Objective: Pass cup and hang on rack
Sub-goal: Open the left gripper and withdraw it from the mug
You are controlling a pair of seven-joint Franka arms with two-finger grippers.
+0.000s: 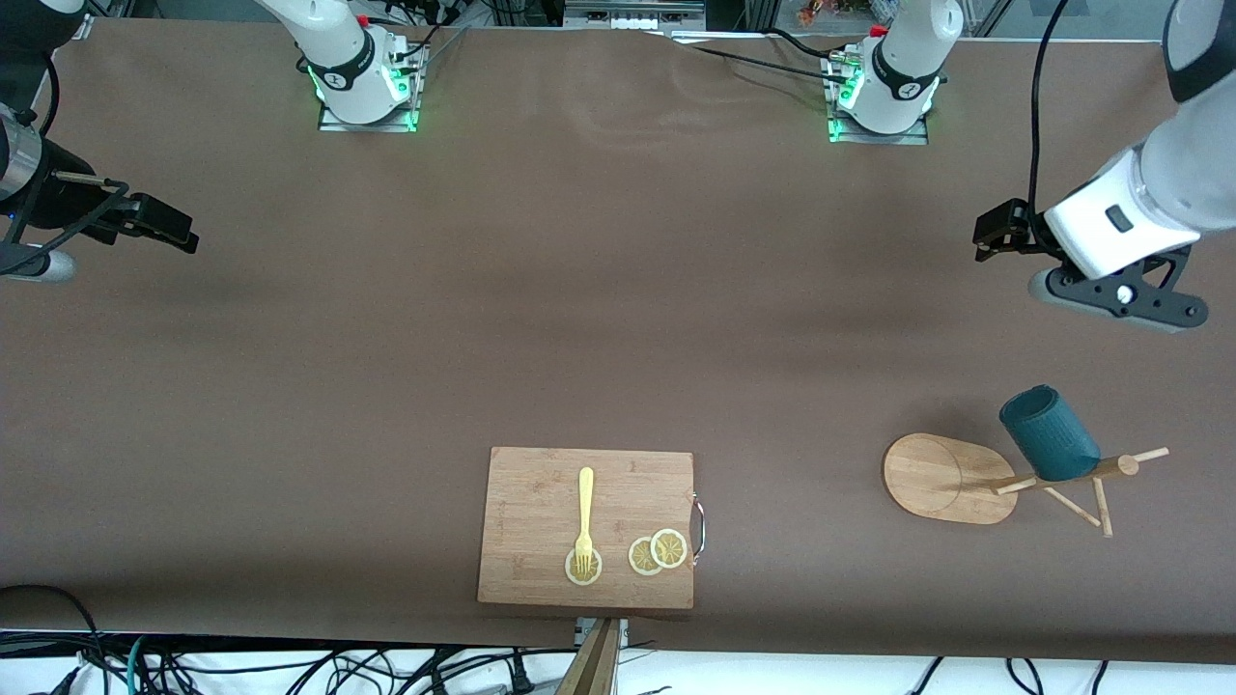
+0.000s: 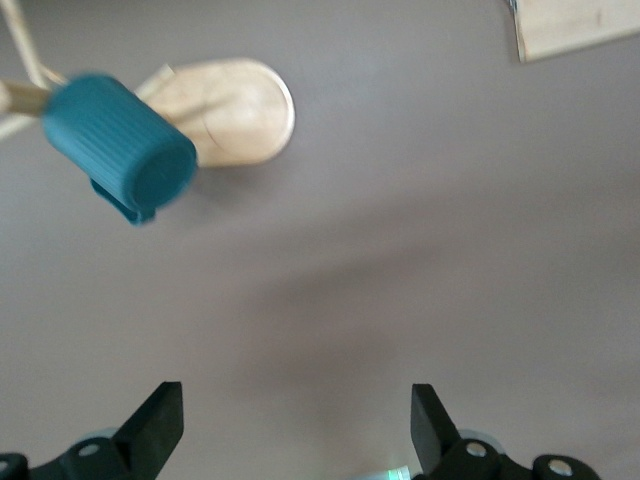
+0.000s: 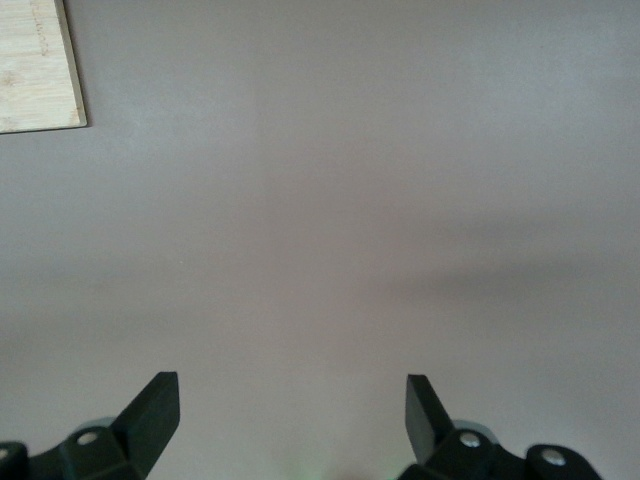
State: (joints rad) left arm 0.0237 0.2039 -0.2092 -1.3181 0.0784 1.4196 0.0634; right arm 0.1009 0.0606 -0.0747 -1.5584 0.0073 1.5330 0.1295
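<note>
The dark teal cup (image 1: pixel 1051 434) hangs on a peg of the light wooden rack (image 1: pixel 941 478), which stands near the left arm's end of the table. The left wrist view also shows the cup (image 2: pixel 120 145) on the rack (image 2: pixel 235 110). My left gripper (image 1: pixel 999 230) is open and empty, up in the air over bare table, apart from the rack; its jaws (image 2: pixel 295 420) stand wide with nothing between them. My right gripper (image 1: pixel 166 228) is open and empty over bare table at the right arm's end, and it shows in its own wrist view (image 3: pixel 290 415).
A rectangular wooden cutting board (image 1: pixel 541 502) lies near the table's front edge at the middle. It carries a yellow fork (image 1: pixel 585 521) and lemon slices (image 1: pixel 657 552). Its corner shows in both the right wrist view (image 3: pixel 35 65) and the left wrist view (image 2: pixel 580 25).
</note>
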